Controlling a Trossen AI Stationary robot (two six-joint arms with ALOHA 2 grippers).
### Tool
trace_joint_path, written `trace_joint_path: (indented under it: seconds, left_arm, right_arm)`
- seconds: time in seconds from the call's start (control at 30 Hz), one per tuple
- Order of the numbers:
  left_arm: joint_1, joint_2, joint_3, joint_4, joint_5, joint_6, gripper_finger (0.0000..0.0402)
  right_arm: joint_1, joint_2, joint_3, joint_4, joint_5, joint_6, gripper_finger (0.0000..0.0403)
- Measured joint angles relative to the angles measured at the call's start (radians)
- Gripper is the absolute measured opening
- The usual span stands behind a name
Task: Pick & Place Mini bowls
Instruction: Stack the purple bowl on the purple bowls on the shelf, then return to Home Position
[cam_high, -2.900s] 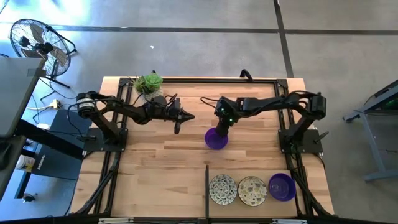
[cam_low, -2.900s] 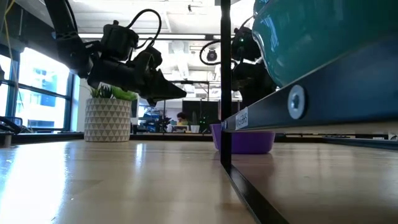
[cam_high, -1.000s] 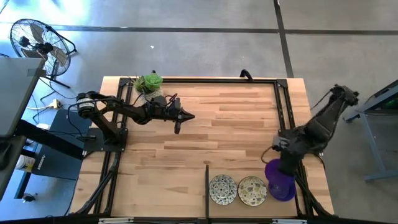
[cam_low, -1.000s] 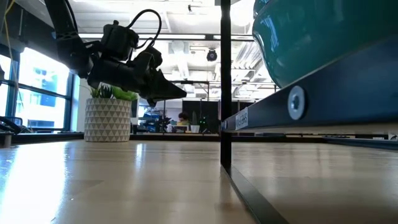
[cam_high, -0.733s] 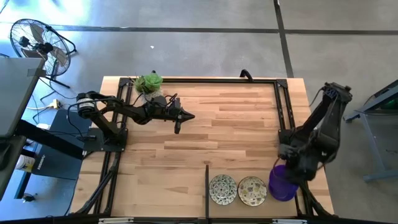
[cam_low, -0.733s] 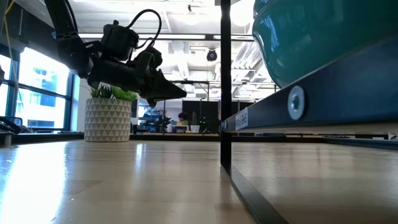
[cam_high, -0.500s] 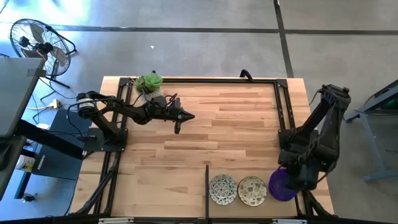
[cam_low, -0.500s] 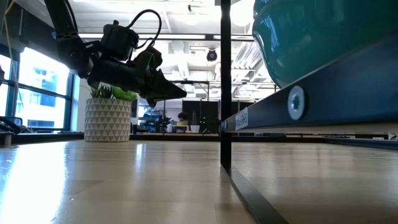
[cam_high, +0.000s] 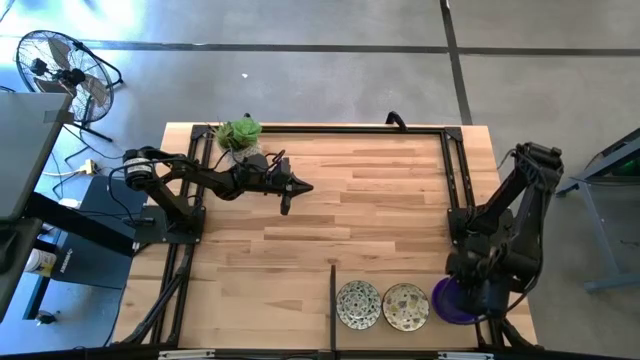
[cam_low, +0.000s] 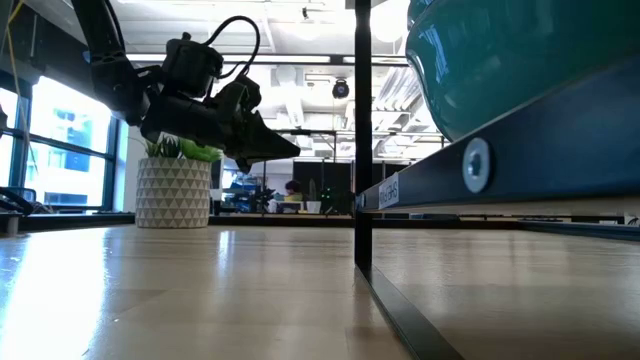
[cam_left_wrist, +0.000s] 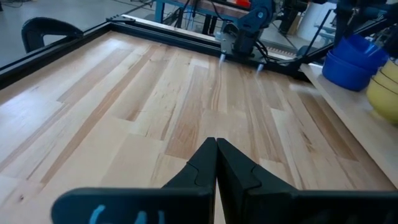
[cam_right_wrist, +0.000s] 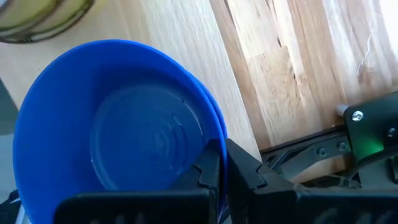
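The pale wooden table (cam_high: 380, 200) with its black frame carries both dark arms, one at each side. The right arm folds down over the table's near right corner, its right hand (cam_right_wrist: 217, 168) pointing down with fingers pinching the rim of a glossy purple mini bowl (cam_high: 447, 300), which shows blue in the right wrist view (cam_right_wrist: 118, 124) and seems to sit nested on another bowl of the same colour. The left arm reaches level from the left edge toward the middle of the far half of the table, the left hand (cam_left_wrist: 216, 152) hanging above bare wood with its fingers pressed together. Just left of the purple bowl, along the near edge, lie two cream-white speckled green mini bowls (cam_high: 358, 304) (cam_high: 405, 306) side by side. A thin black divider bar (cam_high: 332, 300) stands just left of them. A pale patterned pot with a green plant (cam_high: 240, 134) stands at the far edge, near the left arm.
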Motion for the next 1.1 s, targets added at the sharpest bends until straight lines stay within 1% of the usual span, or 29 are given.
trace_joint_path:
  seconds: [0.2,0.27,0.47,0.6,0.7,0.8,0.9,0.97,1.1]
  left_arm:
    - [0.0,0.0,0.0,-0.002,0.003,-0.014,0.0001]
    - [0.0,0.0,0.0,-0.001,0.003,-0.015,0.0001]
    - [0.0,0.0,0.0,-0.001,0.003,-0.026,0.0001]
    - [0.0,0.0,0.0,-0.001,0.003,-0.026,0.0001]
    - [0.0,0.0,0.0,-0.002,0.003,-0.026,0.0001]
    - [0.0,0.0,0.0,-0.002,0.006,-0.025,0.0001]
    - [0.0,0.0,0.0,-0.003,0.046,0.007,0.0001]
    - [0.0,0.0,0.0,-0.002,0.051,0.029,0.0001]
    - [0.0,0.0,0.0,-0.003,0.047,0.056,0.0001]
  right_arm:
    - [-0.001,0.052,0.0,0.008,-0.005,-0.01,0.0004]
    - [-0.003,0.064,0.0,0.018,-0.005,-0.01,0.001]
    - [-0.003,0.063,0.0,0.023,-0.007,-0.01,0.0061]
    - [-0.003,0.063,0.0,0.018,-0.038,-0.01,0.0092]
    - [-0.003,0.057,0.0,0.019,-0.061,-0.01,0.0102]
    - [-0.003,0.036,0.0,0.027,-0.051,-0.007,0.0097]
    - [-0.003,0.004,0.0,0.021,0.005,-0.009,0.008]
    - [-0.003,-0.022,0.0,0.014,0.085,-0.017,0.0065]
    - [-0.011,-0.079,0.0,0.019,0.263,-0.09,0.0028]
